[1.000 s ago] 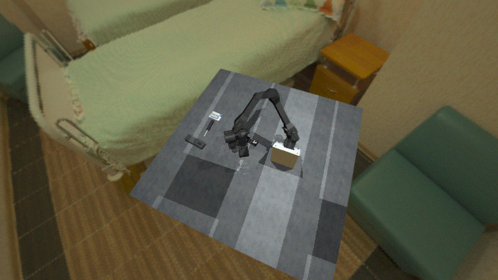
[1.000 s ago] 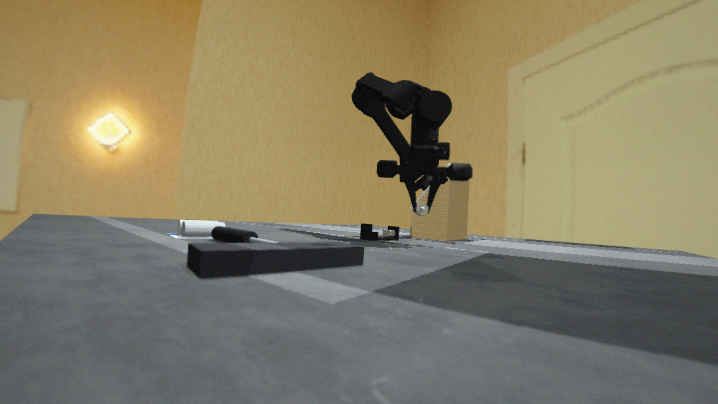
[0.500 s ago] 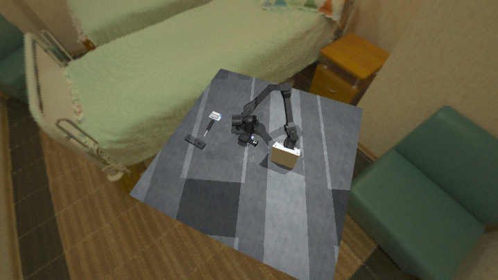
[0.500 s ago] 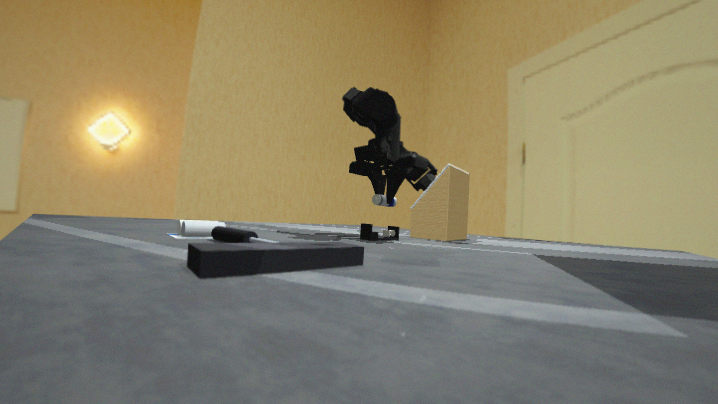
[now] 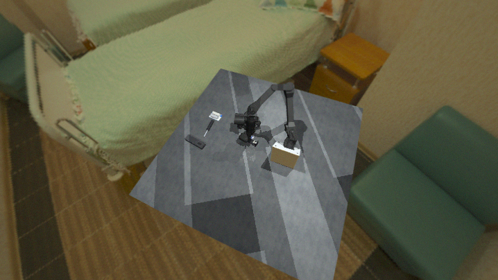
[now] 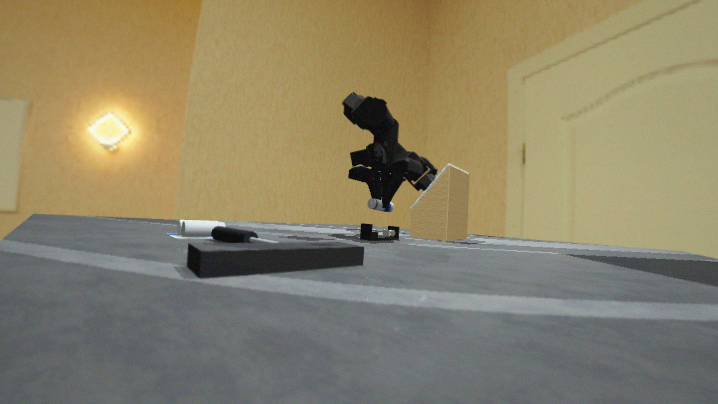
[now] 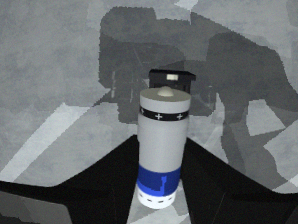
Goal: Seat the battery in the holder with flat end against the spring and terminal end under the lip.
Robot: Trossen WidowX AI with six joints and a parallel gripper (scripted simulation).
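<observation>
The battery (image 6: 374,204) (image 7: 161,135) is white with a blue band and is held between the fingers. My gripper (image 6: 381,203) (image 7: 160,143) is shut on it. In the wrist view its raised terminal end is nearest the camera, and its blue, flat end is farther from it. In the exterior view the battery is nearly level, a little above the small black holder (image 6: 366,232) (image 7: 186,77), with a gap between them. The holder stands on the table with an upright wall at each end. In the wrist view the battery hides most of the holder; the spring is not clear.
The arm stands on a wooden wedge block (image 5: 284,156) (image 6: 454,211) beside the holder. Farther off lie a long black block (image 5: 195,142) (image 6: 281,258), a screwdriver (image 5: 209,125) (image 6: 231,234) and a white object (image 5: 215,115) (image 6: 200,228), all on the grey patterned table (image 5: 222,222) (image 6: 351,351).
</observation>
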